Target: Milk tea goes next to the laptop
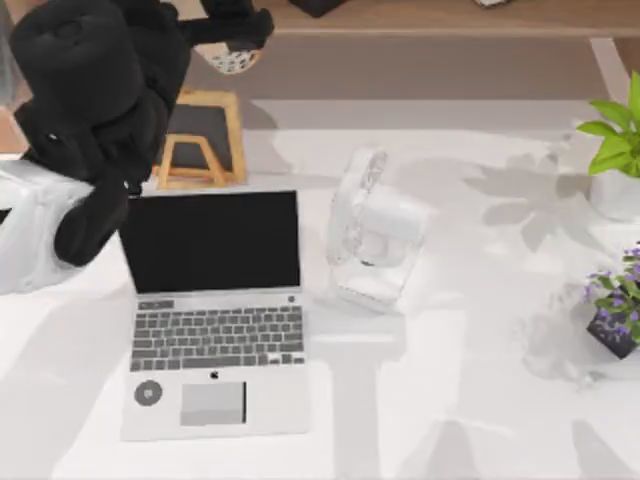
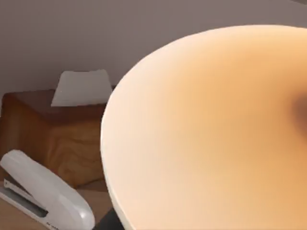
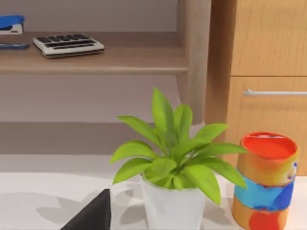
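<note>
The milk tea [image 2: 206, 129] looms close in the left wrist view as a broad tan-orange round surface. From above, its pale underside [image 1: 228, 60] peeks out beneath my left gripper [image 1: 236, 32], which is shut on it, raised over the table's far edge at the back left. The laptop [image 1: 215, 310] lies open at the front left, with a black screen, grey keys and a round sticker. The cup is well behind the laptop, beyond the chalkboard. One dark fingertip [image 3: 91, 213] of my right gripper shows in the right wrist view, near a potted plant.
A wood-framed chalkboard [image 1: 200, 140] stands behind the laptop. To the laptop's right is a white desk fan [image 1: 370, 235]. A green plant [image 1: 615, 150] [image 3: 172, 191] and a purple flower pot [image 1: 615, 315] line the right edge, beside a colourful can [image 3: 266, 182]. A white stapler [image 2: 43, 191] lies nearby.
</note>
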`<act>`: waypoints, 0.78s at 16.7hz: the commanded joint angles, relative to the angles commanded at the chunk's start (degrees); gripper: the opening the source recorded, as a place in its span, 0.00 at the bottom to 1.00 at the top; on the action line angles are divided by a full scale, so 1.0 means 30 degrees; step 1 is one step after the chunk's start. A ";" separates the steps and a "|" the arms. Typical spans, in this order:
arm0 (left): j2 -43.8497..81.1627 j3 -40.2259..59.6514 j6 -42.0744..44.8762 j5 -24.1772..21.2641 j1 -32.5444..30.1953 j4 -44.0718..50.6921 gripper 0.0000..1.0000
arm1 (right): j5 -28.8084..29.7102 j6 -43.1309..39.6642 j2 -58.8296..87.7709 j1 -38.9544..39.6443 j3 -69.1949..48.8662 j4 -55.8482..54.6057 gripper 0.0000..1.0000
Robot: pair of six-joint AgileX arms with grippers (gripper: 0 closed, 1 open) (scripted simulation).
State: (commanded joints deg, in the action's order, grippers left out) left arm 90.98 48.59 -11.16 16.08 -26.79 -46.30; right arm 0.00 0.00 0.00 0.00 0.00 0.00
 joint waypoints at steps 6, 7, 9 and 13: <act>0.0506 0.1884 -0.3505 0.7733 -1.0134 0.4873 0.00 | 0.0000 0.0000 0.0000 0.0000 0.0000 0.0000 1.00; 0.0788 0.1953 -0.4208 0.8996 -1.1394 0.5813 0.00 | 0.0000 0.0000 0.0000 0.0000 0.0000 0.0000 1.00; 0.1511 0.1885 -0.5596 1.1411 -1.3324 0.7692 0.00 | 0.0000 0.0000 0.0000 0.0000 0.0000 0.0000 1.00; 0.3018 0.1384 -0.7838 1.5224 -1.5021 1.0839 0.00 | 0.0000 0.0000 0.0000 0.0000 0.0000 0.0000 1.00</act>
State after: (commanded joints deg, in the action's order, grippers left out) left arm 100.03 52.74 -34.68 61.75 -71.85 -13.78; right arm 0.00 0.00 0.00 0.00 0.00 0.00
